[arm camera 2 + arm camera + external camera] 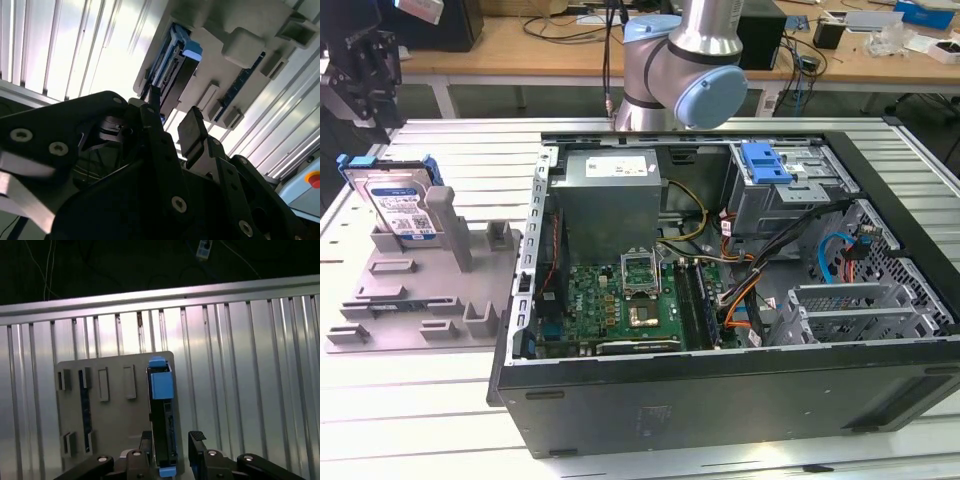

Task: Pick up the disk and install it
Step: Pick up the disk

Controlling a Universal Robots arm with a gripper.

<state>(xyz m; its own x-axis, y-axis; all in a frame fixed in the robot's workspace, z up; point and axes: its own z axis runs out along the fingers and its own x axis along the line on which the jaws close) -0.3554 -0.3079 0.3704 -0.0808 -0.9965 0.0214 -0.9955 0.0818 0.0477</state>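
**Gripper.** The gripper (170, 442) is held partly open and empty. Its black, bolted fingers (198, 440) are spread to either side of the disk's thin upper edge and are kept apart from it.

**Disk.** The disk (398, 200) is stood on edge in a slot at the far corner of the grey fixture plate (420, 300), on the exterior view's left. The plate is laid near the tabletop (460, 150) edge on that side, just beside the open computer case (720, 400).

**Hazards (judged).**
- If the fingers are brought down off-centre, a fingertip may be driven onto the blue carrier rim, and the disk may be tipped or jammed in its slot.
- The grey post (445, 215) just beside the disk may be struck by a finger.
- If the disk is clamped near one end, it may slip or swing, since its faces are smooth.

**Materials.**
- The disk is flat, rectangular silver metal with a white-and-blue label, framed in blue plastic.
- The plate is matte grey, with raised blocks and recesses.
- The tabletop is ribbed, reflective aluminium.
- The case is black sheet metal, crowded inside with cables and boards.
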